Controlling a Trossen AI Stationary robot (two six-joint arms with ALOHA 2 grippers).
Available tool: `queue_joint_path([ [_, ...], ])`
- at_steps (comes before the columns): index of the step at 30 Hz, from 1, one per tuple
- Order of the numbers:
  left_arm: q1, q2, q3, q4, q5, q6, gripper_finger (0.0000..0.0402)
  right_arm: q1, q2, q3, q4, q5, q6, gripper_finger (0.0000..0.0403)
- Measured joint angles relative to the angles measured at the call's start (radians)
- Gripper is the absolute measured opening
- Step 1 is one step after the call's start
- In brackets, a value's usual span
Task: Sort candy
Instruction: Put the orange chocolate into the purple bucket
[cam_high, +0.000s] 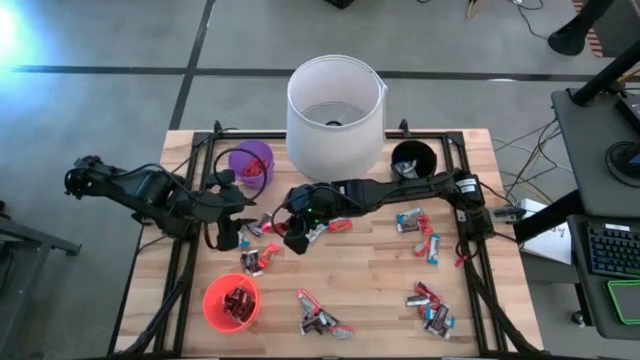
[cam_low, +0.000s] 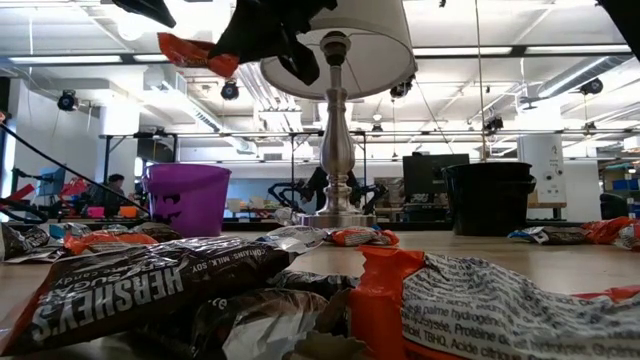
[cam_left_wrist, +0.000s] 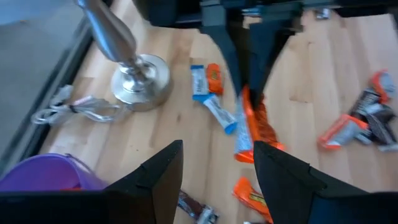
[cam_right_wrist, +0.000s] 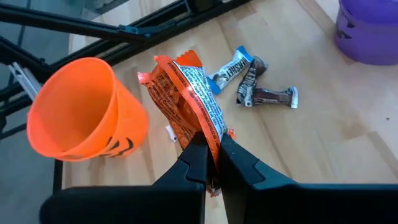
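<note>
While most of the candy still lies scattered across the worktop, the red cup already holds a few pieces and the purple cup some too, so sorting looks barely begun. My right hand, raised mid-worktop, pinches an orange-wrapped bar; my left hand hovers beside it, fingers spread, empty.

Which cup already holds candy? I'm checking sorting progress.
The red cup near the table's front left: dark-wrapped candy bars show inside. The black cup holds some too.
</note>
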Motion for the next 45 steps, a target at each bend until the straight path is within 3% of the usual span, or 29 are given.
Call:
queue_joint_path([
  [11, 0.0, 0.0, 0.0, -0.004, 0.168, 0.048, 0.0178, 0.022, 0.0, 0.092, 0.006, 0.08, 0.014, 0.0013],
  [35, 0.015, 0.045, 0.0, 0.066, 0.093, 0.214, 0.0176, 0.022, 0.0, 0.095, 0.058, 0.13, 0.048, 0.0013],
  [40, 0.016, 0.045, 0.0, 0.066, 0.093, 0.219, 0.0155, 0.022, 0.0, 0.095, 0.063, 0.14, 0.049, 0.0013],
  [45, 0.019, 0.056, 0.0, 0.065, 0.094, 0.228, 0.0106, 0.022, 0.0, 0.094, 0.07, 0.14, 0.053, 0.0013],
])
